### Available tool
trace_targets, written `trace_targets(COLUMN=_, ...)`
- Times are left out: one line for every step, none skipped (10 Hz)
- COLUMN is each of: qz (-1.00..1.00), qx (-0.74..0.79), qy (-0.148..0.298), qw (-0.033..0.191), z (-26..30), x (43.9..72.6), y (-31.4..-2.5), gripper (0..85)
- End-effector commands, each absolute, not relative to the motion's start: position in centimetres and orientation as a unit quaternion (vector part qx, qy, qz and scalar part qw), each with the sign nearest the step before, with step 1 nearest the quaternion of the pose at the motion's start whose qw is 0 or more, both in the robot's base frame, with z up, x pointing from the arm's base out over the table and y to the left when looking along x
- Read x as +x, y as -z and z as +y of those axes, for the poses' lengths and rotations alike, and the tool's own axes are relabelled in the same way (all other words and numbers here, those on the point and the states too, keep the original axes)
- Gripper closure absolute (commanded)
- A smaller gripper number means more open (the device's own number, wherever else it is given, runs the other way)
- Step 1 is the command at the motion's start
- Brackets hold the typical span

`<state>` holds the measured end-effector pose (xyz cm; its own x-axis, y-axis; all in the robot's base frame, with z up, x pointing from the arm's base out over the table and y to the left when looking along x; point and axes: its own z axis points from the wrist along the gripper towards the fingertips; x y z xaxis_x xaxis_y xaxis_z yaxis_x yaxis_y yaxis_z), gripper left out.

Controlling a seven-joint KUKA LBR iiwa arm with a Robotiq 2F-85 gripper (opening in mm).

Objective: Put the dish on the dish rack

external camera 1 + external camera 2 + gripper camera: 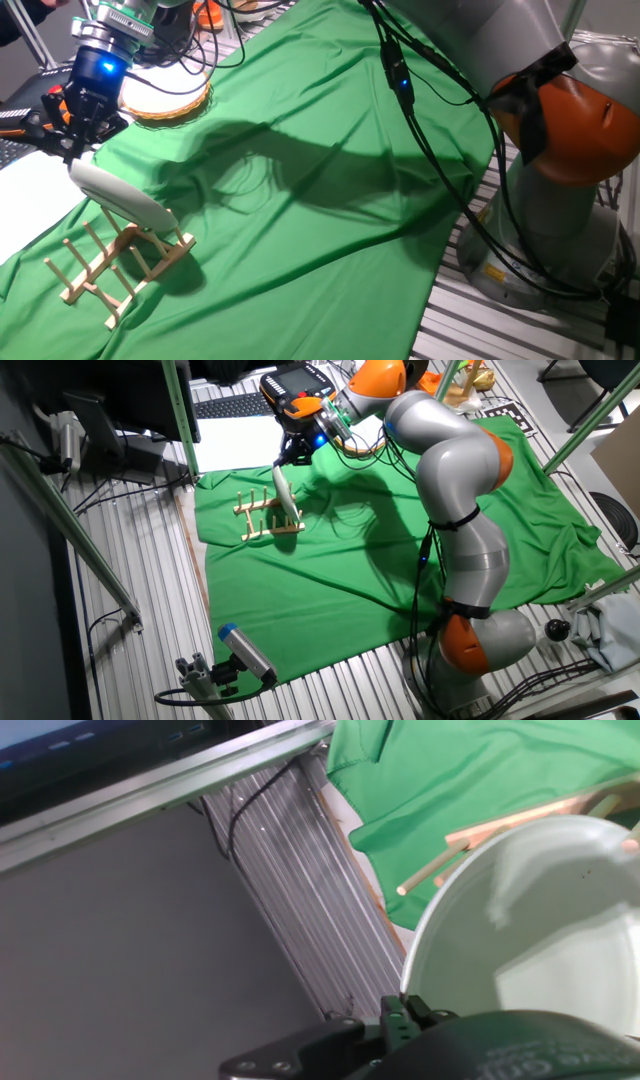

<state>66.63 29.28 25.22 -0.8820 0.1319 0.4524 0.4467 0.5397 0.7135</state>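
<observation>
Jaws look clamped on the upper rim of the dish [122, 200]. In the hand view the dish [540, 930] fills the right part of the frame, right up against the gripper [405, 1015] body, so I read it as held, not loose. I can't see both fingertips clearly, so grip depth is a guess.

The gripper [75, 135] sits up and left of the dish rack [120, 265] in one fixed view. The plate runs down from it on a slant. Its lower edge is in among the pegs at the rack's far end, touching or nearly so; I can't tell which.

Step in hand, as I judge it: insertion. The dish is edge-on and partly into a slot, but not yet seated or released.

Orientation: the plate stands on edge, tilted well off vertical. Its long axis runs from the gripper at upper left down to the rack at lower right. Its face points along the rails, which looks right for a slot.

The other fixed view agrees: dish [286, 500] leaning over the dish rack [265, 520], gripper [297, 448] above it.

Next move needs:
- lower along the plate's own plane until the rim bottoms between the rails
- stand it up a bit so the pegs take the lean
- open only once it's supported

Risk: the rack is light and sits on the loose green cloth [330, 200] over the tabletop. A side push could slide or tip it.
</observation>
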Motion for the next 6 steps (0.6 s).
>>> trace_targets(qz=-0.861, qx=-0.168, qy=0.446, qw=0.176, z=29.30, x=66.62, y=-25.25, gripper=68.0)
trace_targets(qz=-0.863, qx=-0.168, qy=0.443, qw=0.177, z=29.30, x=66.62, y=-25.26, gripper=68.0)
trace_targets(qz=-0.863, qx=-0.169, qy=0.441, qw=0.181, z=29.28, x=66.61, y=-25.27, gripper=68.0)
trace_targets(qz=-0.863, qx=-0.169, qy=0.440, qw=0.181, z=29.27, x=66.61, y=-25.28, gripper=68.0)
trace_targets(qz=-0.863, qx=-0.169, qy=0.438, qw=0.184, z=29.28, x=66.64, y=-25.32, gripper=51.0)
trace_targets(qz=-0.863, qx=-0.170, qy=0.439, qw=0.185, z=29.35, x=66.65, y=-25.43, gripper=51.0)
